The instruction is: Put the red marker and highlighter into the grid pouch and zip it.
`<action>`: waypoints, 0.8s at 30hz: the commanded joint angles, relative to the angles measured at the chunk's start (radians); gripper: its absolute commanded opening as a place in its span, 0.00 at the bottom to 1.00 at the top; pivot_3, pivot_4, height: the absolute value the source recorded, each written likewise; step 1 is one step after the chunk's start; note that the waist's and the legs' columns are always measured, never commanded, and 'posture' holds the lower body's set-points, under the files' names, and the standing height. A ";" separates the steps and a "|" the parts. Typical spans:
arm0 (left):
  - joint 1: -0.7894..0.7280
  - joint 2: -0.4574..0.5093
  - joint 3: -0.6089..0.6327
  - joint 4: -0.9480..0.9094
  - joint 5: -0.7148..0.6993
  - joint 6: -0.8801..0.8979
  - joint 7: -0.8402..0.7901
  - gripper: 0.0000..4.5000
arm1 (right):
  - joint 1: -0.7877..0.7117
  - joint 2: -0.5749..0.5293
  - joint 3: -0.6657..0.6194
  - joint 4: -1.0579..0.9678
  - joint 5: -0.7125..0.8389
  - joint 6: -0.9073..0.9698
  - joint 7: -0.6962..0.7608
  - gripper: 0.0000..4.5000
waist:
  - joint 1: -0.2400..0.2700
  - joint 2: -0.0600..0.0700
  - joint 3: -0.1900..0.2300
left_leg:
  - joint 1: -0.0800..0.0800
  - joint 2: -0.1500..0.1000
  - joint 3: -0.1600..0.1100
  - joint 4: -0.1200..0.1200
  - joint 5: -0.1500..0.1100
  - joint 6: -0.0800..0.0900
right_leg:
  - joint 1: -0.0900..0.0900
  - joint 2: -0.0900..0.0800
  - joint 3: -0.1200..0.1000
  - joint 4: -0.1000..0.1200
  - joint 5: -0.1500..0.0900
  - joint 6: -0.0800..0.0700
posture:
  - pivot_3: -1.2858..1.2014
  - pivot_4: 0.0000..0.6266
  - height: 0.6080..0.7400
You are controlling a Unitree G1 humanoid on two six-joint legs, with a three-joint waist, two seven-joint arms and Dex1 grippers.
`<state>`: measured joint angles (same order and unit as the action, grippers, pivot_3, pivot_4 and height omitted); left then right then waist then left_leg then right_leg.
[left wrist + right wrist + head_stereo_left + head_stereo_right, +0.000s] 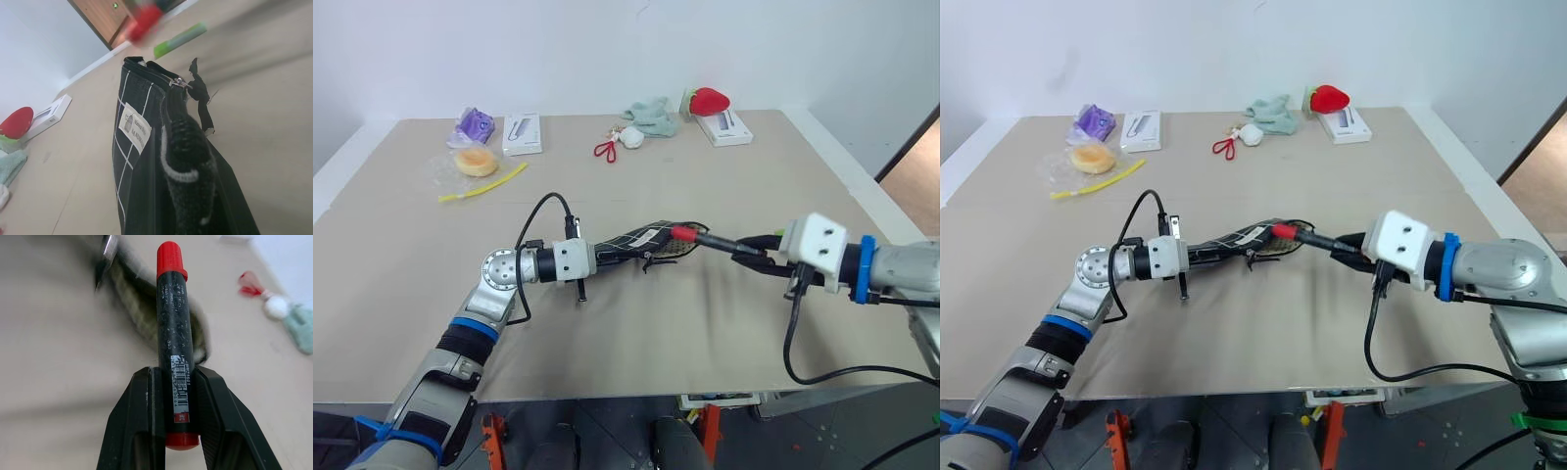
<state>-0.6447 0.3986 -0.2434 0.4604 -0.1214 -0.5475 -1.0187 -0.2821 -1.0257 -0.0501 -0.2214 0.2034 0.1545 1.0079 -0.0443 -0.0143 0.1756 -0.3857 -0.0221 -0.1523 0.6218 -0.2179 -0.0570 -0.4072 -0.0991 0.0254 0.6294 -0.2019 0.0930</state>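
1. Lying at the far left of the table [636, 323] are a purple packet [476, 124], a round yellow item in clear wrap [476, 162], a thin yellow strip [482, 184] and a white box [523, 133].
2. Reaching in from the left, the left gripper [603, 254] is pressing its jaws together on one end of the grid pouch [646, 242] and is holding it above the table, near the middle.
3. Showing in the left wrist view, the pouch's white label [134, 128] is facing outward and its black pull cord [199, 96] is hanging beside the open end.
4. Pointing its red cap at the pouch's open end, the red marker [705, 235] is sitting pinched between the jaws of the right gripper [751, 247].
5. Peeking out just beside the right gripper is the light-green highlighter [179, 39]; I cannot tell if it is resting on the table.
6. Lying at the far edge are a small red loop item [605, 150], a pale green cloth [651, 117], a red strawberry plush [707, 101] and another white box [724, 127].
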 commanded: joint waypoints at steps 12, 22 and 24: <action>-0.014 -0.036 0.002 -0.064 -0.025 0.002 -0.052 0.00 | -0.327 0.155 0.197 0.290 -0.269 -0.373 -0.029 0.12 | -0.001 -0.001 0.001 | 0.000 0.000 0.001 0.000 0.000 -0.001 | 0.000 0.000 0.001 0.000 0.000 0.000 | 0.52 0.24 1.00; -0.036 -0.082 0.004 -0.079 -0.025 0.027 -0.041 0.00 | -0.404 0.154 0.331 0.353 -0.474 -0.681 -0.026 0.12 | 0.000 -0.001 0.001 | 0.000 0.000 0.001 -0.001 0.000 -0.001 | -0.001 0.000 0.002 -0.001 0.000 0.000 | 0.52 0.24 1.00; -0.033 -0.082 0.006 -0.081 -0.026 0.032 -0.039 0.00 | -0.404 0.160 0.324 0.350 -0.465 -0.689 -0.036 0.12 | 0.000 -0.001 0.001 | 0.000 0.000 0.001 -0.001 0.000 -0.001 | -0.001 0.000 0.001 -0.001 0.000 0.000 | 0.52 0.24 1.00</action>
<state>-0.6517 0.3183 -0.2588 0.4194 -0.1352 -0.5150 -1.0718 -0.6731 -0.8639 0.2969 0.1442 -0.2685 -0.5127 0.9783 -0.0442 -0.0150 0.1770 -0.3854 -0.0221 -0.1514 0.6209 -0.2176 -0.0580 -0.4077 -0.0986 0.0269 0.6288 -0.2019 0.0929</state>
